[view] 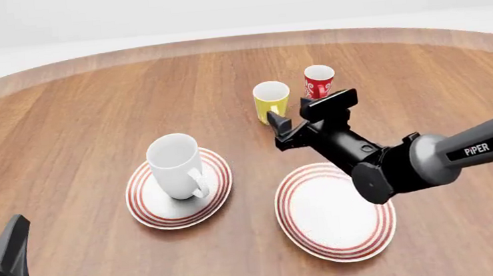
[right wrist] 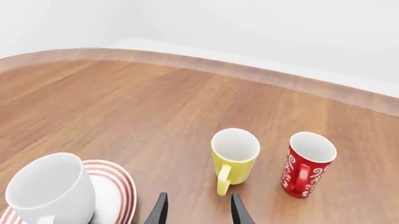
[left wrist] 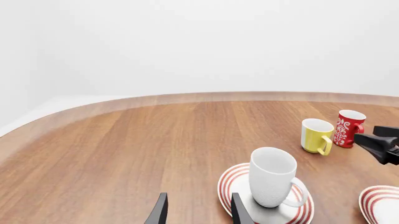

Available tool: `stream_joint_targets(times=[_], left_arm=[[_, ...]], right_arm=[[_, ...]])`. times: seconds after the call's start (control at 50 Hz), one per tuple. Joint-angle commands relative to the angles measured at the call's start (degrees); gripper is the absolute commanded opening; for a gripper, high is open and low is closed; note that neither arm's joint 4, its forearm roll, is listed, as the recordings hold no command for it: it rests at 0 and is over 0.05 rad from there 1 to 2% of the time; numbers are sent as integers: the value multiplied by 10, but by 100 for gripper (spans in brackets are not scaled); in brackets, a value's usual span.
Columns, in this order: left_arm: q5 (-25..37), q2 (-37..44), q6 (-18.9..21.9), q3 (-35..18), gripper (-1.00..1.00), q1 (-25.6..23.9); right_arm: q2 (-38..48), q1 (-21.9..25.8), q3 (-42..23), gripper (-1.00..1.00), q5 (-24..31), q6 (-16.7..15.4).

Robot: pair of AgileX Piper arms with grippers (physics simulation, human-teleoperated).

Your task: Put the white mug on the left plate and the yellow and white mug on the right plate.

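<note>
The white mug (view: 176, 167) stands upright on the left plate (view: 145, 204); both also show in the left wrist view, mug (left wrist: 272, 177) and plate (left wrist: 232, 181). The yellow and white mug (view: 271, 100) stands on the table behind the right plate (view: 333, 214), which holds nothing. My right gripper (view: 303, 118) is open and hovers just short of the yellow mug (right wrist: 236, 156), whose handle faces it. My left gripper (view: 7, 256) is open and empty at the near left, away from the white mug.
A red cup with white markings (view: 318, 81) stands close to the right of the yellow mug; it also shows in the right wrist view (right wrist: 309, 163). The wooden table's straight far edge (view: 238, 42) runs across the back.
</note>
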Motion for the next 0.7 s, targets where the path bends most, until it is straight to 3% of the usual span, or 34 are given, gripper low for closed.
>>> stream_joint_targets(times=[0.02, 0.7], left_arm=[[0, 0, 0, 0, 100, 0], [0, 0, 0, 0, 100, 0]], right_arm=[[10, -24, -28, 100, 14, -7], [65, -37, -109, 100, 55, -14]])
